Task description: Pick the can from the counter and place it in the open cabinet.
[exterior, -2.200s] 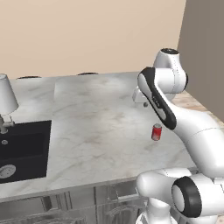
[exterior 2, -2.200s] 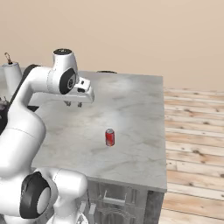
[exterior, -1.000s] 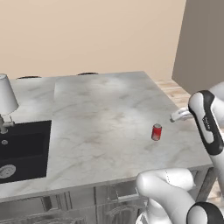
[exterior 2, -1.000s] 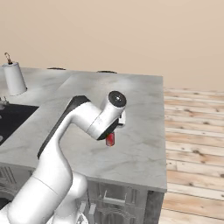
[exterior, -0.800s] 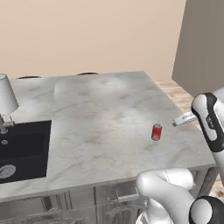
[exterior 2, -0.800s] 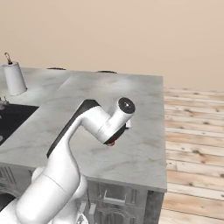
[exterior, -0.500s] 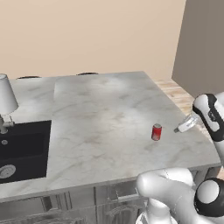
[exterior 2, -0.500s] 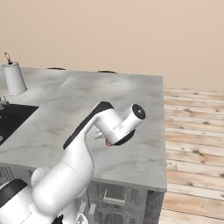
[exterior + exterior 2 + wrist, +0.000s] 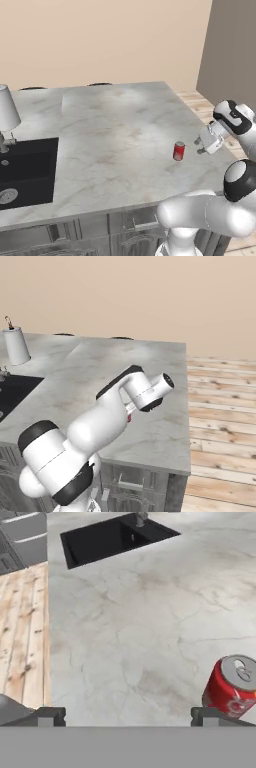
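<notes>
Wide open gripper (image 9: 126, 716), nothing between the tips, nothing held. In the hand view, right dark fingertip (image 9: 210, 716) just below the can (image 9: 231, 687) and maybe touching its bottom edge; hard to tell. Can off to the right of the gap, not in the middle.

Could go wrong: closing now would most likely pinch air or clip the can with one tip only. Could knock the can over and send it rolling on the smooth counter (image 9: 150, 627). Could also push it along, with the counter's edge and the wooden floor (image 9: 22, 637) close on the left of the gripper.

Can: small, red, with a shiny silver top and pull tab, some white marks on the side. Standing upright, alone on the pale marble. Looks light, round and easy to tip.

Farther off, past the can: black sink (image 9: 112, 539) cut into the counter.
</notes>
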Motion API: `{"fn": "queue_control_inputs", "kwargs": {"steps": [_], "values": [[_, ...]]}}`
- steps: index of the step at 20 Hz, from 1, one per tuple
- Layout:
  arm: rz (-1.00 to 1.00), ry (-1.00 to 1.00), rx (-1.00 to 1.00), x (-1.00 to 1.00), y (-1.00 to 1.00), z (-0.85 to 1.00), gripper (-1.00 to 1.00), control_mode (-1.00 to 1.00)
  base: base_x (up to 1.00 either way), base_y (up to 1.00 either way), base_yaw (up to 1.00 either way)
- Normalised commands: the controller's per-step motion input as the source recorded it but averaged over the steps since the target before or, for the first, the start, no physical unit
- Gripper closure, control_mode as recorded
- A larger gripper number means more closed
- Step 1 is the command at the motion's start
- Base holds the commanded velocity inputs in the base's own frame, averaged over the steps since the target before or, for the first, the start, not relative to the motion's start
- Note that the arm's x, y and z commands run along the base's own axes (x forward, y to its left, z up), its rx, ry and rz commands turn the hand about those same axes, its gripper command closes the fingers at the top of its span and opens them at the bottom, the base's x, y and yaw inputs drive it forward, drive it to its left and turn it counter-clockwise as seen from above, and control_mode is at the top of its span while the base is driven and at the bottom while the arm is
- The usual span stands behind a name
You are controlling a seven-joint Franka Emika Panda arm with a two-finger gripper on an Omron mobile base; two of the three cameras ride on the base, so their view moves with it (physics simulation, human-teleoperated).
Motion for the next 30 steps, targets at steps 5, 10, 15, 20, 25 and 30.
{"fn": "queue_control_inputs", "kwargs": {"steps": [5, 10, 15, 20, 25, 30], "values": [[0.06, -0.22, 0.00, 0.01, 0.00, -0.04, -1.00, -1.00, 0.00, 0.00, 0.00], [0.00, -0.10, 0.00, 0.13, 0.03, -0.07, -1.00, -1.00, 0.00, 0.00, 0.00], [0.00, 0.00, 0.00, 0.22, 0.16, -0.11, -1.00, -1.00, 0.00, 0.00, 0.00], [0.00, 0.00, 0.00, 0.23, 0.04, -0.11, -1.00, -1.00, 0.00, 0.00, 0.00], [0.00, 0.00, 0.00, 0.23, 0.00, -0.08, -1.00, -1.00, 0.00, 0.00, 0.00], [0.00, 0.00, 0.00, 0.24, 0.00, -0.15, -1.00, -1.00, 0.00, 0.00, 0.00]]}}
